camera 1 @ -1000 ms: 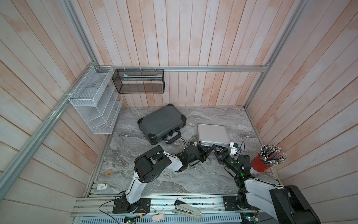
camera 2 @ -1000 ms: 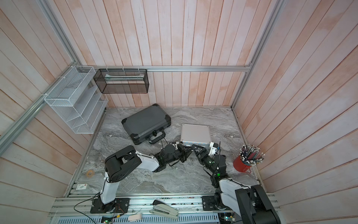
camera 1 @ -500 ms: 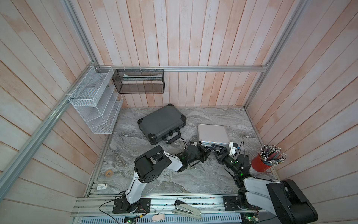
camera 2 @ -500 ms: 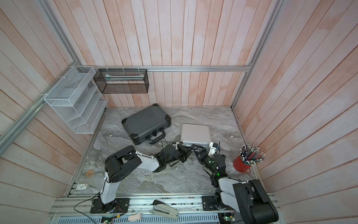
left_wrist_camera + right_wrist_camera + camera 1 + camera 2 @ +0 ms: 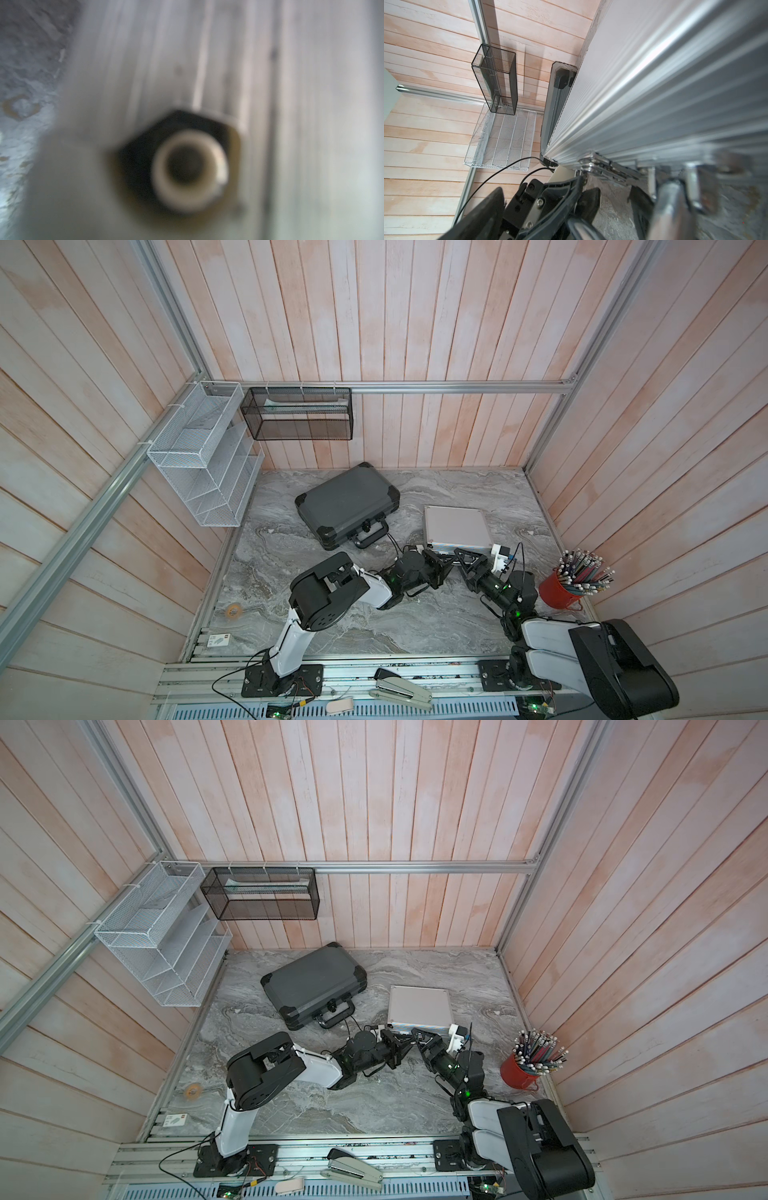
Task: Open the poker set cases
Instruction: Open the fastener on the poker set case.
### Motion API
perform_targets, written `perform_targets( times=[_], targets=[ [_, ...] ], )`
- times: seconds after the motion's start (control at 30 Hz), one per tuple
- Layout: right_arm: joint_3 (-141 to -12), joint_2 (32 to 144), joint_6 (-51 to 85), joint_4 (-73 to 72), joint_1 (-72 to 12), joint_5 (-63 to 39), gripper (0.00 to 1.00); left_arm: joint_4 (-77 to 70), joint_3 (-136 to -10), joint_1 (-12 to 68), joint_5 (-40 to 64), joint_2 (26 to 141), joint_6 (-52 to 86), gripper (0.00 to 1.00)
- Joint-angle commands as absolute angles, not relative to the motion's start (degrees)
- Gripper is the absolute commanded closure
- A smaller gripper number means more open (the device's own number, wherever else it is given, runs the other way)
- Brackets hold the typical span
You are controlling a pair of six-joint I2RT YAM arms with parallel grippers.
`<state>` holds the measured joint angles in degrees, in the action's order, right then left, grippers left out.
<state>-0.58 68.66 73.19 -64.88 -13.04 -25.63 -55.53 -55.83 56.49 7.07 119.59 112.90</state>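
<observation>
Over the near half of the counter point(image 5: 374, 626), both arms reach in and meet at the front wall of the silver case point(image 5: 455, 524). The left gripper point(image 5: 446, 566) is pressed together. The right gripper point(image 5: 464, 559) stands spread beside the latch point(image 5: 602, 166), pinching nothing. That case lies shut, right of centre. Farther back, left of centre, the dark grey case point(image 5: 347, 504) lies shut, its handle point(image 5: 371, 534) facing the near edge.
</observation>
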Motion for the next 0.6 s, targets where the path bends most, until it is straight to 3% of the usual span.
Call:
perform_targets(
  times=[0.0,0.57],
  targets=[
    [-0.9,67.3,73.2,-66.9,-12.9,-26.4,0.05,-65.7,-58.2,56.8,7.0,119.3,114.4,1.00],
    [-0.3,64.4,71.4,-61.6,-12.0,-26.8,0.05,-65.5,-58.2,56.8,6.4,119.6,114.5,1.00]
  ],
)
